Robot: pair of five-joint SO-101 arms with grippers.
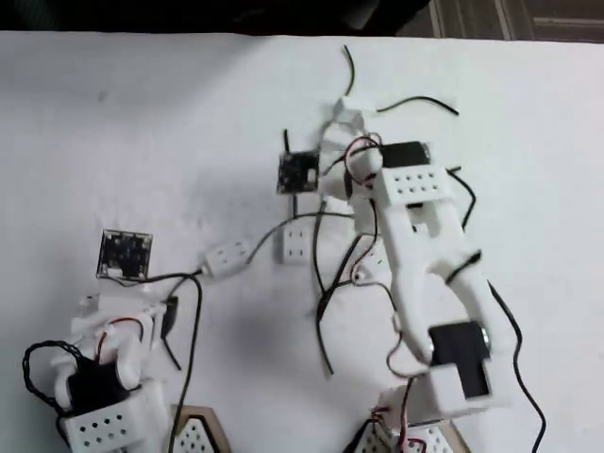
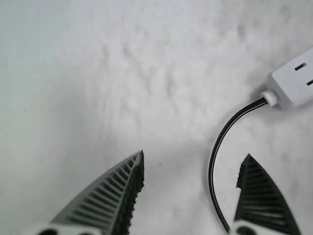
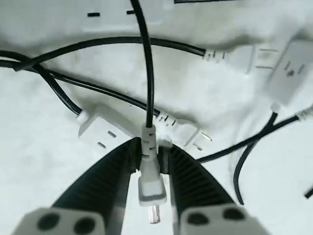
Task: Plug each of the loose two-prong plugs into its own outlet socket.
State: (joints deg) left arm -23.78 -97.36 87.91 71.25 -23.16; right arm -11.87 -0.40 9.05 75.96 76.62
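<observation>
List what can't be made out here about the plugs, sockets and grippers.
Right wrist view: the right gripper and its plug cover one end of the socket behind them.
High view: the right arm covers that gripper and plug; the cables tangle, so none traces to its plug.
Left wrist view: the outlet socket is cut off by the picture's edge.

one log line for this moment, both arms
left pincer: open, empty, beside socket cord | right pincer: shut on white plug, over tangled cords
</observation>
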